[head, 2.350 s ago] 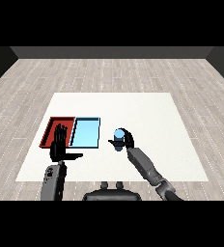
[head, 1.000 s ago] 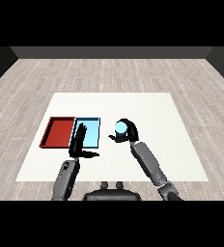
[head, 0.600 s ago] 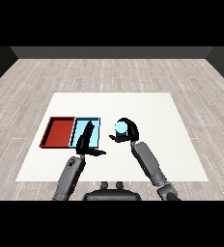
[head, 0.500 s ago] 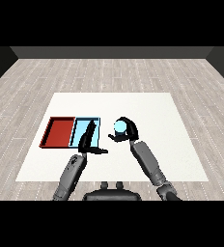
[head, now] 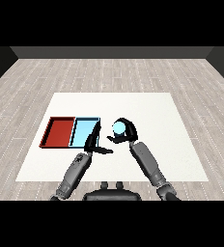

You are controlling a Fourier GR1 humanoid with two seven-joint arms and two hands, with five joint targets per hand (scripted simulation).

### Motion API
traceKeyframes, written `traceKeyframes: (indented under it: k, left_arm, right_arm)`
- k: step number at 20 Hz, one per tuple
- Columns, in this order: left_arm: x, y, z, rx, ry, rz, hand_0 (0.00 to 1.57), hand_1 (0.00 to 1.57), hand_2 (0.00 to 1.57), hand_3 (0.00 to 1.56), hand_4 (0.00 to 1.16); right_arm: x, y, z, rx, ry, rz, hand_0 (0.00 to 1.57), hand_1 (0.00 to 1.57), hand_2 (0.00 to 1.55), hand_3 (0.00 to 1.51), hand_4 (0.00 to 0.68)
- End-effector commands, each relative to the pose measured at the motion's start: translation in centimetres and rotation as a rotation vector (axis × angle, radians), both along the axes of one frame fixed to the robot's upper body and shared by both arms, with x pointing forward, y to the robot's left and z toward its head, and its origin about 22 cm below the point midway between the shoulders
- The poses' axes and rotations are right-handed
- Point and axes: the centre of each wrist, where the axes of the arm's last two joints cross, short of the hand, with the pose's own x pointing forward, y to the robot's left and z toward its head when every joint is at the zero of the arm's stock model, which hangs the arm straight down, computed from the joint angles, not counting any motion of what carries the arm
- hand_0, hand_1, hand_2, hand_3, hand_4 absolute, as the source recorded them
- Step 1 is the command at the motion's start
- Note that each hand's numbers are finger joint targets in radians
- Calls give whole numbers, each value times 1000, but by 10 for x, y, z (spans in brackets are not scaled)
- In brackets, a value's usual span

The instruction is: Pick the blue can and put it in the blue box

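The blue can (head: 119, 128) is held upright above the white table, just right of the light blue tray (head: 83, 132). My right hand (head: 125, 132) is curled round the can, fingers arching over its far side and thumb near its front. My left hand (head: 93, 143) reaches over the blue tray's right edge with straight fingers and the thumb stuck out to the right, holding nothing. It sits a short way left of the can.
A red tray (head: 59, 131) lies against the blue tray's left side. The white table (head: 157, 116) stretches to the right and behind the trays, on a wood plank floor.
My left hand has swung from over the red tray rightwards to the blue tray's right edge. My right hand has kept its curl round the can, which has been lifted off the table.
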Motion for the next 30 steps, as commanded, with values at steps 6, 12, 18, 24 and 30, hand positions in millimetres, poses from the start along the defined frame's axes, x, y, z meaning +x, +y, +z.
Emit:
traceKeyframes:
  k: [6,12,18,24,30]
  left_arm:
    - [17,-34,-2,34,58,-13,0,0,0,0,0]
    - [-8,-30,-39,29,60,-44,0,0,0,0,0]
    - [20,-44,-10,20,59,-50,0,0,0,0,0]
    - [17,-45,4,19,48,-38,0,0,0,0,0]
    - [16,-44,2,6,-3,-81,0,0,0,0,0]
  right_arm:
    - [24,24,8,4,-36,25,1399,1399,1443,1405,679]
    - [-12,12,9,18,-32,41,1397,1397,1450,1411,677]
    - [1,23,21,-9,-42,76,1394,1394,1426,1391,651]
    - [-14,33,8,-5,-20,91,1432,1432,1433,1389,620]
    - [-21,58,23,-52,-66,110,1391,1391,1437,1387,620]
